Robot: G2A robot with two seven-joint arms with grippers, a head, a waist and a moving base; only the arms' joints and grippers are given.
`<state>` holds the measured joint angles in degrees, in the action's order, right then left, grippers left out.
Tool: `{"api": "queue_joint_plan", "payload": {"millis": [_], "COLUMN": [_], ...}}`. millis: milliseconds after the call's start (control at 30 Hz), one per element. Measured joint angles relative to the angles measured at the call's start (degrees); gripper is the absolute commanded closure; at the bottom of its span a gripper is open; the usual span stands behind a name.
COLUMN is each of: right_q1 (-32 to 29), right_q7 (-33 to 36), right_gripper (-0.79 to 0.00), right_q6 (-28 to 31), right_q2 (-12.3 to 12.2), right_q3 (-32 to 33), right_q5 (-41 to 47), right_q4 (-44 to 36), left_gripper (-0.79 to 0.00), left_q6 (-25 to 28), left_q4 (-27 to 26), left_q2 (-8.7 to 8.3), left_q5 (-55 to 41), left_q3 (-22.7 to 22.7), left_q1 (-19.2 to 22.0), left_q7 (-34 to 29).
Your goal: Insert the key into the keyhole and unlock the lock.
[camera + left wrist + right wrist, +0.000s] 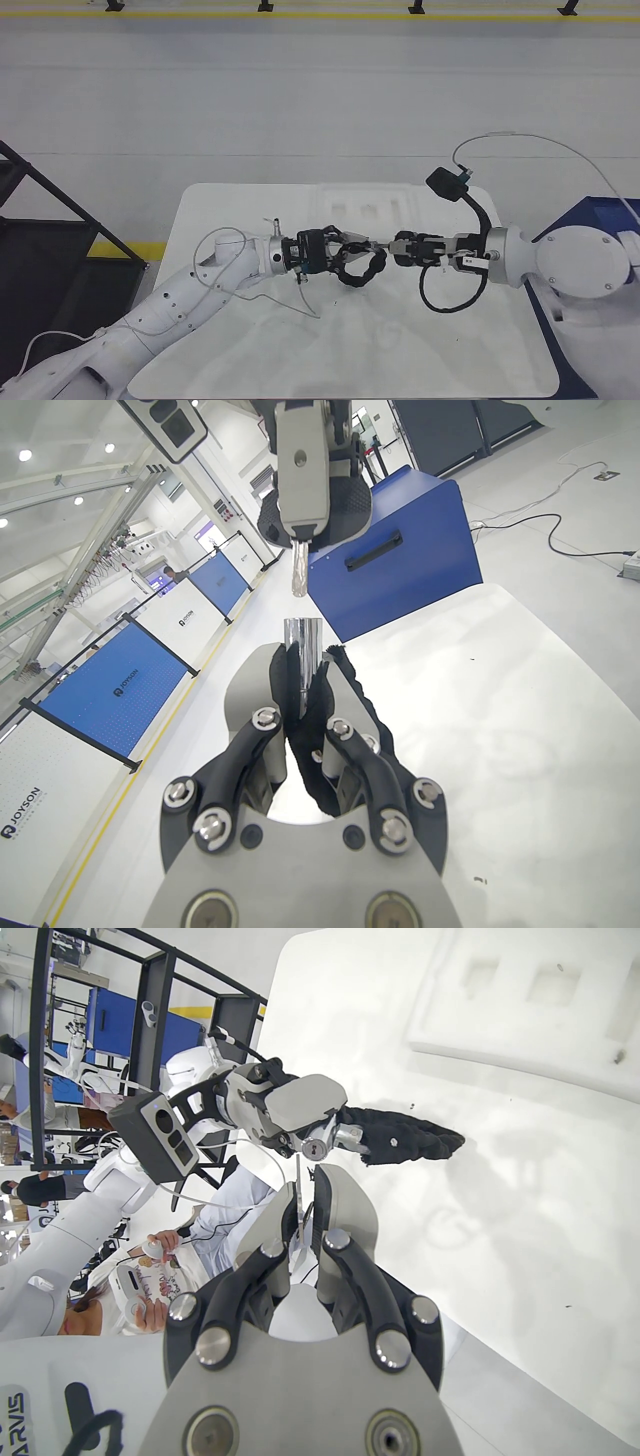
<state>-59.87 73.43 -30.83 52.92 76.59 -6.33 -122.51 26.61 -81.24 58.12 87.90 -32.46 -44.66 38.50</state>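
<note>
Right tool pinches key; right wrist view shows keyhole in lock.

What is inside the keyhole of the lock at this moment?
Nothing: the keyhole in the lock shows as an empty slot. The key, shut in the right tool, is apart from it. The slot's depth is hidden.
</note>
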Motion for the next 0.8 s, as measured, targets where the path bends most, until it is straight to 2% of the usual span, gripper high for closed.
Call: {"api": "queue_joint_plan", "payload": {"millis": [300,800], "right_q1": [0.29,2.74], "right_q7": [-1.56,-3.50], "right_gripper": [0.000,0.000], "right_q6": [-1.57,-3.51], "right_q2": [-1.18,-2.56], "right_q3": [-2.19,-5.68], "right_q5": [-1.96,-2.31], "right_q4": [0.27,1.21], "left_gripper": [0.000,0.000], "left_q6": [-2.35,-0.07], "left_q4": [2.24,3.32], "left_q2": [1.76,3.07], "left_q5": [0.00,1.26], "left_q3": [-0.17,-2.14], "left_q1": [-0.83,-1.75], "left_q7": [1.90,1.76]}}
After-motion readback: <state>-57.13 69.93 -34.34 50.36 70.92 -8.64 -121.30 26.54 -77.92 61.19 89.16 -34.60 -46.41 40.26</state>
